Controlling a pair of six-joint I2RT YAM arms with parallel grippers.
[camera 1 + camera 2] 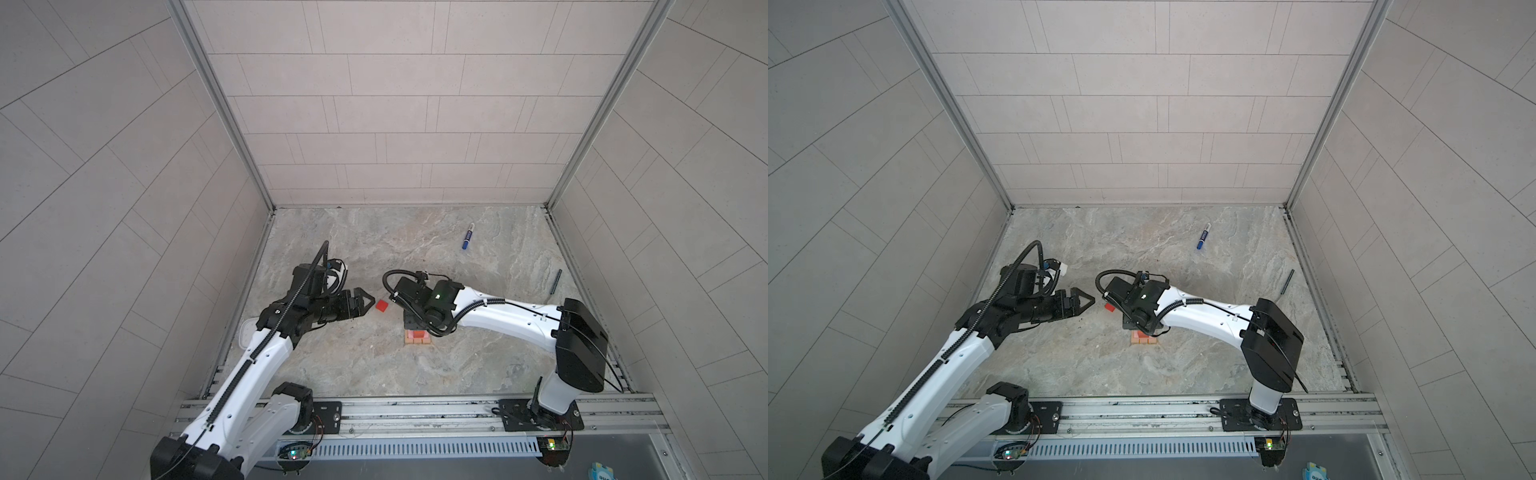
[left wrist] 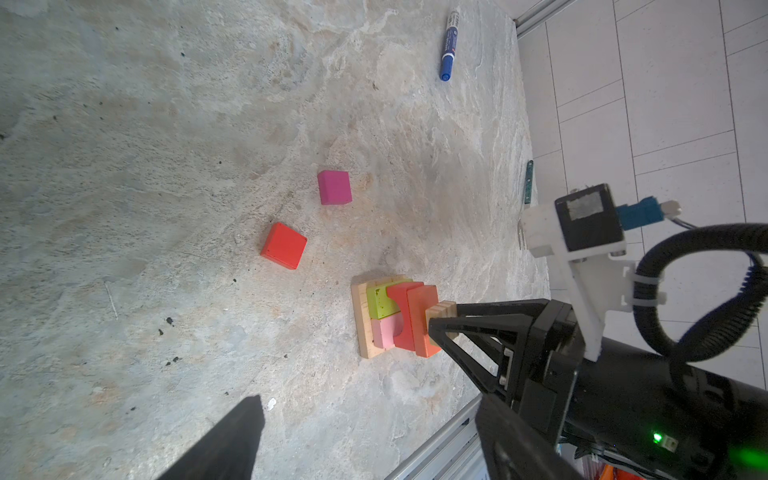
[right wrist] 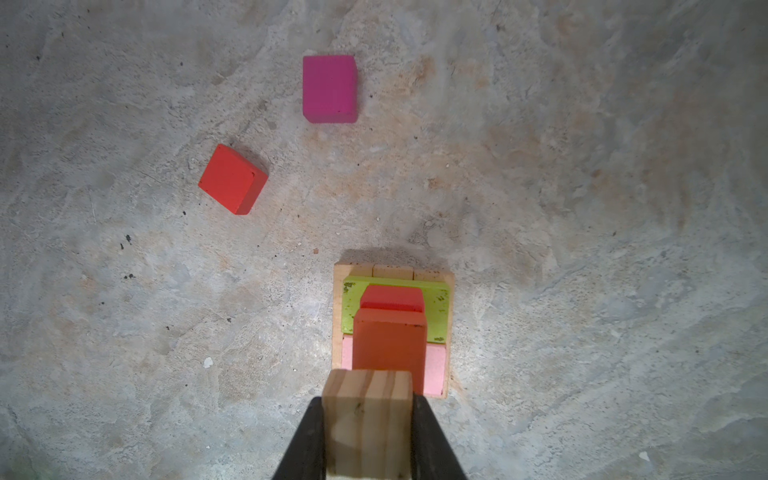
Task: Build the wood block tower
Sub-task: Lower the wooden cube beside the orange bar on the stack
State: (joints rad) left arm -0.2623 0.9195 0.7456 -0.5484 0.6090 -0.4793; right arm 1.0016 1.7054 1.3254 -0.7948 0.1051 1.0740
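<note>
The tower stands mid-table on a base of tan planks. On them lie a lime-green brick and a pink brick, then a red arch and an orange brick. My right gripper is shut on a tan block right over the orange brick; contact is unclear. A red cube and a magenta cube lie loose beside the tower. My left gripper stands open and empty just left of the red cube.
A blue marker pen lies at the back right. A dark slim tool rests by the right wall. In both top views the right wrist covers most of the tower. Walls enclose the table on three sides.
</note>
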